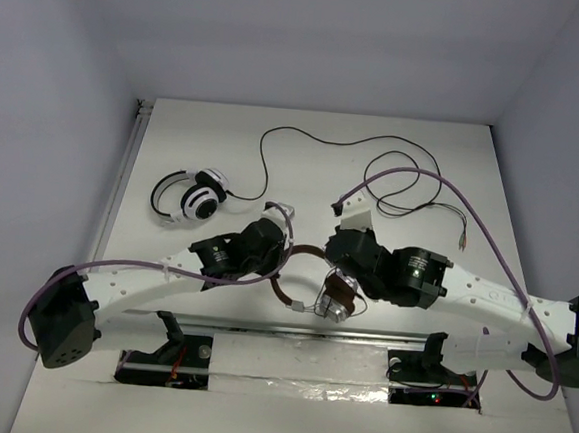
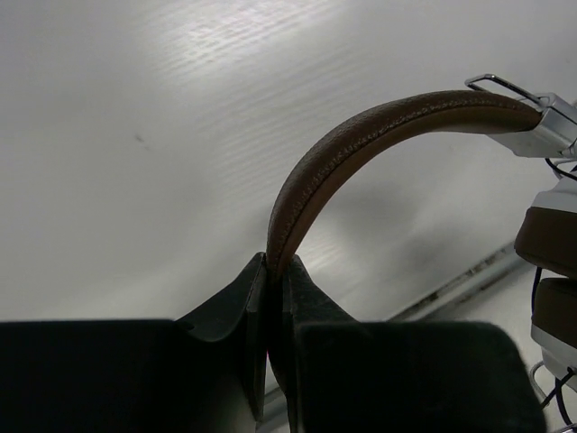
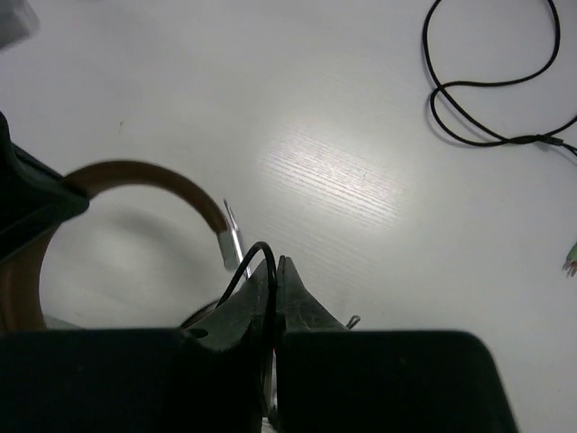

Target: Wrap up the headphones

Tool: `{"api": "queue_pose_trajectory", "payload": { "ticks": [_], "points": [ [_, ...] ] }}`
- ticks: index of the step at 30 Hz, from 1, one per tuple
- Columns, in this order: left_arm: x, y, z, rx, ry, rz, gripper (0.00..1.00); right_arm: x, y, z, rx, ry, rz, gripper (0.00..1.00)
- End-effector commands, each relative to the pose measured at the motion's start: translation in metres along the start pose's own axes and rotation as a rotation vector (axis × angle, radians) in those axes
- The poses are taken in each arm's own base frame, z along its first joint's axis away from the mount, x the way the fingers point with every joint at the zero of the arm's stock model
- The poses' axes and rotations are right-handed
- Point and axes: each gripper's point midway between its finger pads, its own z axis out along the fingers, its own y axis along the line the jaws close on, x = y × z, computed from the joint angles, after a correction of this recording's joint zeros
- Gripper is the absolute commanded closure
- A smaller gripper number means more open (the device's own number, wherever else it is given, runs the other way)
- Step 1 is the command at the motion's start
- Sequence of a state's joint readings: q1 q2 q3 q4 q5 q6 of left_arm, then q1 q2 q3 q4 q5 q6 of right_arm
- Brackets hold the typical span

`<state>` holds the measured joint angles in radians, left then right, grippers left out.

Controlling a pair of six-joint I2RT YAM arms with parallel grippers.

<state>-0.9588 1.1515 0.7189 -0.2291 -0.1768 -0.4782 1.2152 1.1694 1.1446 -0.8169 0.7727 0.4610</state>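
The headphones (image 1: 308,293) are held up near the table's front edge, between my arms. The brown headband (image 2: 361,135) arches up from my left gripper (image 2: 275,262), which is shut on it. A silver earcup bracket (image 2: 545,126) and brown ear pads (image 2: 552,239) hang at the right. My right gripper (image 3: 275,263) is shut on a loop of the thin black cable (image 3: 259,248), just above an earcup. The headband (image 3: 153,176) curves to its left. In the top view the left gripper (image 1: 284,261) and the right gripper (image 1: 337,280) are close together over the headphones.
A white-and-black round headset (image 1: 193,197) lies at the far left. More black cable (image 1: 375,143) lies in loose loops across the far table and also shows in the right wrist view (image 3: 469,86). A metal rail (image 1: 261,327) runs along the front edge.
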Motion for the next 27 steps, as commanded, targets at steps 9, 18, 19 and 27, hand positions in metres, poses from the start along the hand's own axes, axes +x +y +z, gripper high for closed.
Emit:
{"api": "queue_pose_trajectory", "payload": {
  "ticks": [9,18,19,27],
  "points": [
    [-0.036,-0.09,-0.044,0.483,-0.084,0.079,1.0,-0.017,-0.025,0.019,0.107,-0.092,0.055,1.0],
    [-0.075,-0.076,-0.069,0.461,-0.231,0.0,1.0,-0.022,-0.055,0.019,0.145,-0.17,0.423,1.0],
    [-0.079,-0.077,-0.073,0.48,-0.246,-0.007,1.0,-0.015,-0.057,0.022,0.146,-0.171,0.45,1.0],
    [-0.1,-0.093,-0.094,0.589,-0.321,-0.001,1.0,-0.018,-0.028,0.019,-0.114,-0.256,0.534,0.87]
  ]
}}
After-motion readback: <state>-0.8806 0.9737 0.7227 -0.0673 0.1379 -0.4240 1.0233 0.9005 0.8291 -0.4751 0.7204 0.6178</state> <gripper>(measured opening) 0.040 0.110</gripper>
